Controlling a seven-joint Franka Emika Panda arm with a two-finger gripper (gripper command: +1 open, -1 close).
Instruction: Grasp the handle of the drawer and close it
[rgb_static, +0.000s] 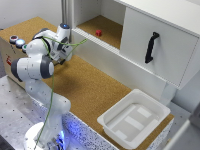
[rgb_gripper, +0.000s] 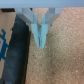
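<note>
The low wooden box (rgb_static: 7, 50) stands at the exterior view's far left, with round coloured buttons (rgb_static: 16, 40) on top. My arm covers most of its front, so I cannot make out the drawer or its handle. My gripper (rgb_static: 63, 55) hangs over the cork tabletop (rgb_static: 95, 85), to the exterior view's right of the box and apart from it. In the wrist view the gripper (rgb_gripper: 40, 41) is shut, its fingertips (rgb_gripper: 37, 33) pressed together with nothing between them, above bare cork (rgb_gripper: 62, 55).
A white cabinet with a black handle (rgb_static: 151, 47) stands at the back right, its open part holding a small red cube (rgb_static: 98, 33). A white plastic tub (rgb_static: 134, 119) sits at the front right. A dark shape (rgb_gripper: 16, 50) and a brown surface (rgb_gripper: 6, 30) show in the wrist view.
</note>
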